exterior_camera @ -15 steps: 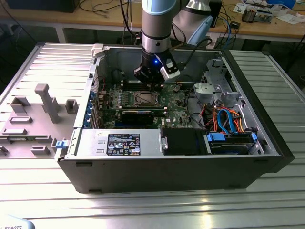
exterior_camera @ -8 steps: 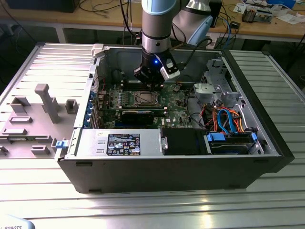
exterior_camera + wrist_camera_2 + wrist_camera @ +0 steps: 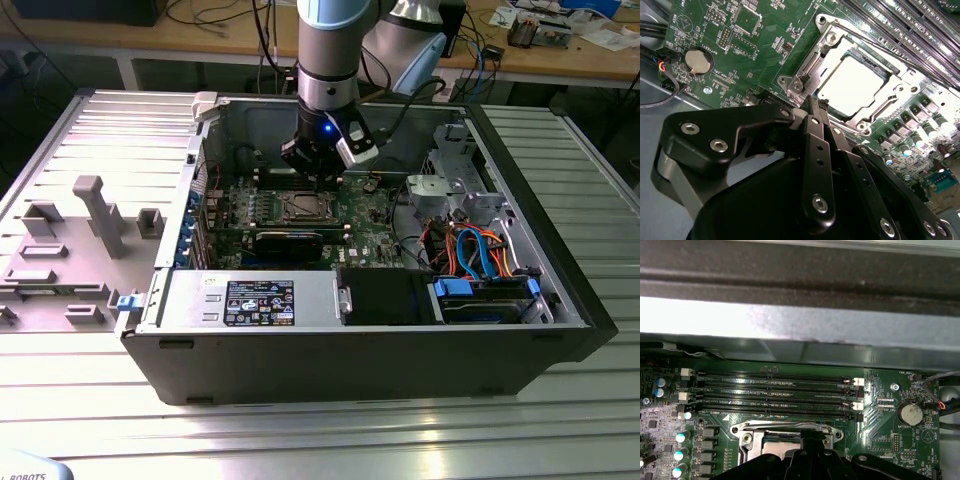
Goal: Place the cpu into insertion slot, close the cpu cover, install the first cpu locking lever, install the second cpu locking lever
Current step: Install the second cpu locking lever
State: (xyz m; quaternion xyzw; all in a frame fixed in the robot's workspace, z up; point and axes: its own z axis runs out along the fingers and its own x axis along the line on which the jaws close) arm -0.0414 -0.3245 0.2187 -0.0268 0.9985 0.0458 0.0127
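An open computer case (image 3: 360,340) is seen lying on a ribbed metal counter (image 3: 330,440), filling the centre of the exterior view. The arm (image 3: 335,50) comes down from the top centre of that frame, and the gripper (image 3: 318,180) hangs inside the case just above the motherboard (image 3: 250,210), right over the upper edge of the socket.

The cpu (image 3: 852,85) is seen seated in the socket in the second wrist view, right of centre in the upper half, its silvery top washed out bright. The cpu cover (image 3: 827,37) appears laid down flat around it as a metal frame with the chip showing through the window; whether the locking levers are latched cannot be told. In the first wrist view the cpu (image 3: 782,440) and cover (image 3: 785,429) sit at the bottom centre, partly hidden by the gripper (image 3: 812,452).

In the second wrist view the gripper (image 3: 817,107) takes up the lower half of the frame; the jaws look pressed together, with nothing pinched between them, their tips near the socket's edge, contact unclear.

Memory slots (image 3: 775,390) run across the middle of the first wrist view. A coin battery (image 3: 910,414) is seen at right, also at upper left in the second wrist view (image 3: 699,60). A grey fixture tray (image 3: 70,250) is seen on the counter at the left of the exterior view. Blue and orange cables (image 3: 480,255) are seen at lower right inside the case.
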